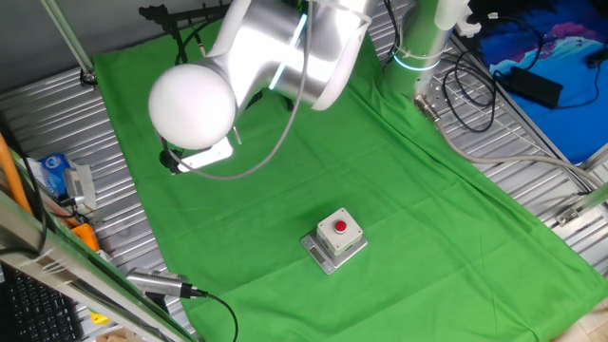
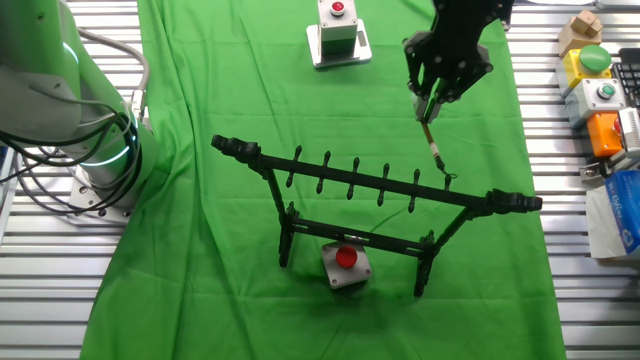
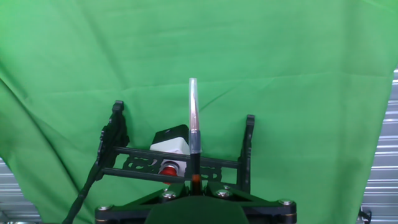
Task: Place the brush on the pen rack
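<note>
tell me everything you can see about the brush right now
The brush is pencil-thin: reddish-brown shaft, dark section, pale end. The gripper holds it near its middle, so it hangs clear of the green cloth, slanting down toward the right part of the black pen rack, its end near the crossbar.

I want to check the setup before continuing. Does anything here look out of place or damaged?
Nothing looks damaged or spilled. The pen rack stands upright on the green cloth, and the gripper holds the brush near the crossbar.
</note>
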You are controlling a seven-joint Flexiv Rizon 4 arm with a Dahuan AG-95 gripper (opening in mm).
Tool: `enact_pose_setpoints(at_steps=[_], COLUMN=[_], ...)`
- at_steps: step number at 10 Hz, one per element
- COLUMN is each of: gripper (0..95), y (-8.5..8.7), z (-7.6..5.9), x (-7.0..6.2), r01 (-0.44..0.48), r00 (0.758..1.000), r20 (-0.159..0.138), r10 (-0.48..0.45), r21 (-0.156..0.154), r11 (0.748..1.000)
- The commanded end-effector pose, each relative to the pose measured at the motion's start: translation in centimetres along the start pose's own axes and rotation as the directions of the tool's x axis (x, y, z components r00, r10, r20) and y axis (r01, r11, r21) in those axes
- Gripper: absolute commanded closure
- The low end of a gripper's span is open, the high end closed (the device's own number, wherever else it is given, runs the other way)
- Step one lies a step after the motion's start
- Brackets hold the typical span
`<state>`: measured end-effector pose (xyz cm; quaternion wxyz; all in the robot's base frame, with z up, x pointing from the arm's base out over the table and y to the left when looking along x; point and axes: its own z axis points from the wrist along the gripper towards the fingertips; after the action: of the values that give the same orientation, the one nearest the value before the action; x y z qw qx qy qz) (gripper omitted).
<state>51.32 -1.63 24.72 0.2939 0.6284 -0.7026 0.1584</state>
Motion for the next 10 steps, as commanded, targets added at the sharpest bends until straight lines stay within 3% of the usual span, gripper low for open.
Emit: enact_pose_setpoints(at_steps=[1,10], gripper=[95.0,95.0], y=[0.05,0.09], z=[0.07,0.5], x=[0.08,0.06], r01=[0.0,-0.005], r00=[1.0,1.0], r20=[0.0,0.02], r10=[0.0,0.005], r21=[0.008,0.022], r11=[1.0,1.0])
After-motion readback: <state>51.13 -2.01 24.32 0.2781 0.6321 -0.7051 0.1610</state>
